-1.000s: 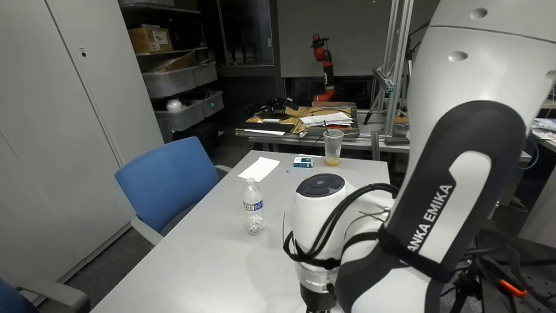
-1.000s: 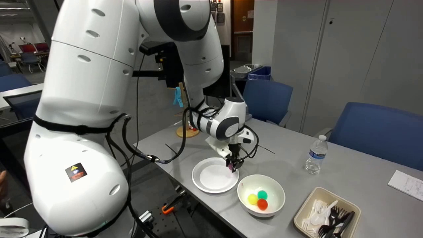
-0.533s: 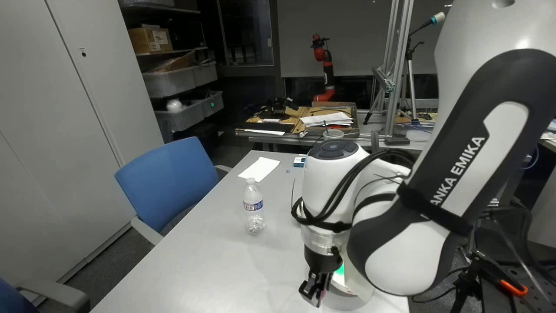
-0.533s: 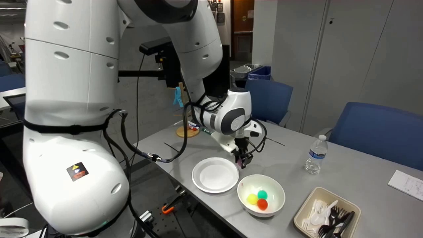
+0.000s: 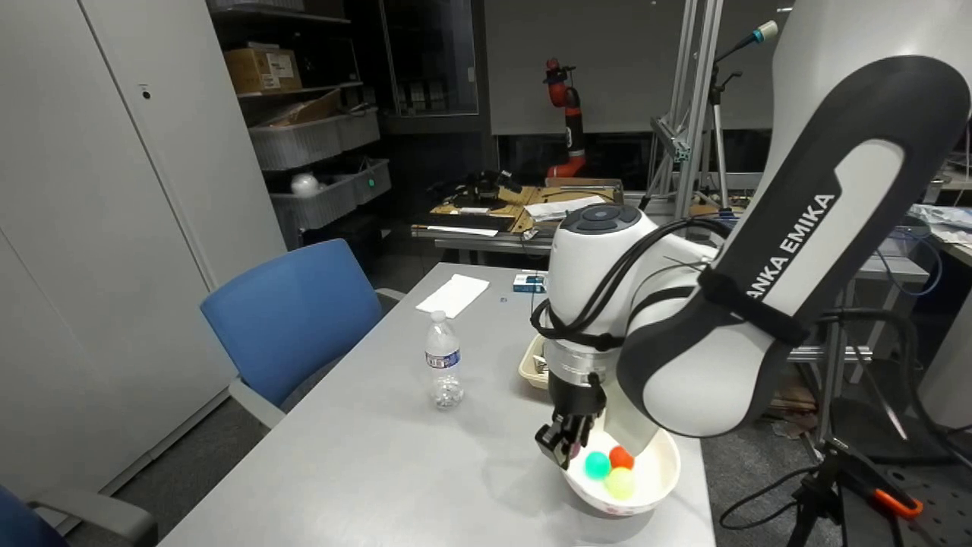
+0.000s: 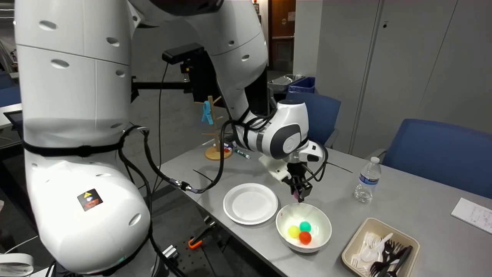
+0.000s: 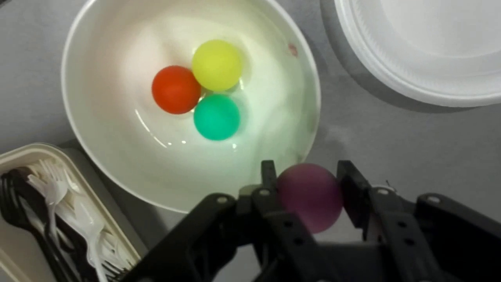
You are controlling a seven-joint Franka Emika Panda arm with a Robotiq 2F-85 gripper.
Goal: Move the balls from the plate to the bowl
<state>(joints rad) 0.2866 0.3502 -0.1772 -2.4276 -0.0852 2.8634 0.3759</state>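
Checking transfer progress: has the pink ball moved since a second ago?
Yes. In an exterior view, the pink ball has moved rightward in frame, away from the white plate and toward the white bowl.

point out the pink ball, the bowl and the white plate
Pink ball (image 7: 310, 196): wrist view, middle of its visible side
Bowl (image 7: 148, 166): wrist view, bare inside
White plate (image 6: 250, 206): in an exterior view, bare middle

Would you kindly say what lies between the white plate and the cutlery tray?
The wrist view shows the white bowl there, holding the orange-red ball, yellow ball and green ball.
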